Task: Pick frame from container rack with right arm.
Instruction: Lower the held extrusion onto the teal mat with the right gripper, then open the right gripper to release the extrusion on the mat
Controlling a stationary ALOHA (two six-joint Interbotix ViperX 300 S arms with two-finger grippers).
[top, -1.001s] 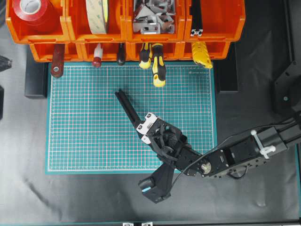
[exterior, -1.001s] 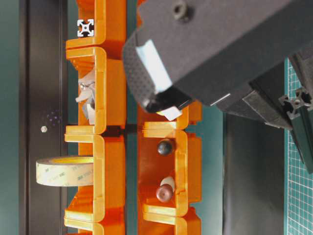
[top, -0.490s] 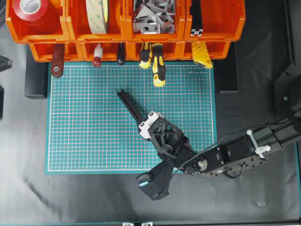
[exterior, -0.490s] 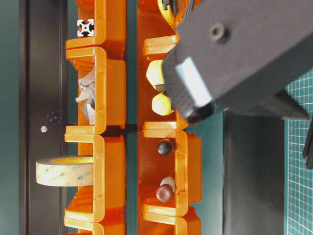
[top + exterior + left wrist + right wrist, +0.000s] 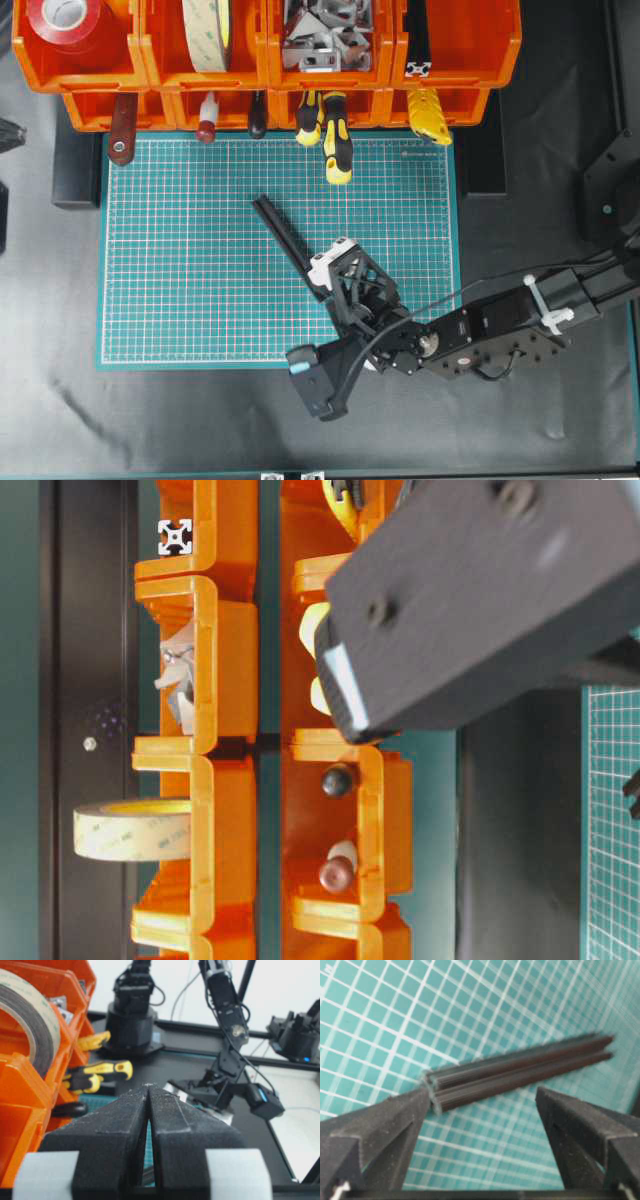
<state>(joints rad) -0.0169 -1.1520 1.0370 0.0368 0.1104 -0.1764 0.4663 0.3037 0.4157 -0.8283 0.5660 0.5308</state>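
A frame (image 5: 283,231) is seen lying flat on the green mat (image 5: 180,260), near the mat's centre and well apart from the rack (image 5: 265,70), which runs along the 12 o'clock edge of the overhead view. The bar is pointed toward 11 o'clock, its near end lying under the right hand (image 5: 335,285). In the right wrist view the frame (image 5: 520,1072) rests on the grid, and the fingers (image 5: 375,1120) of that hand (image 5: 485,1102) are spread wide; the left one appears to touch the bar's near end, while the right one stands clear of it. Nothing is clamped. A second frame (image 5: 418,68) is seen in the rack's upper bin at 1 o'clock, its square end (image 5: 175,537) showing in the table-level view. The left hand (image 5: 148,1091) is held with its fingers pressed together on nothing, parked beside the rack at the 9 o'clock side. As a judgement: removal from the rack appears done for the bar on the mat, and only withdrawal of the right arm would be left; whether the bar still in the bin is wanted too cannot be told.
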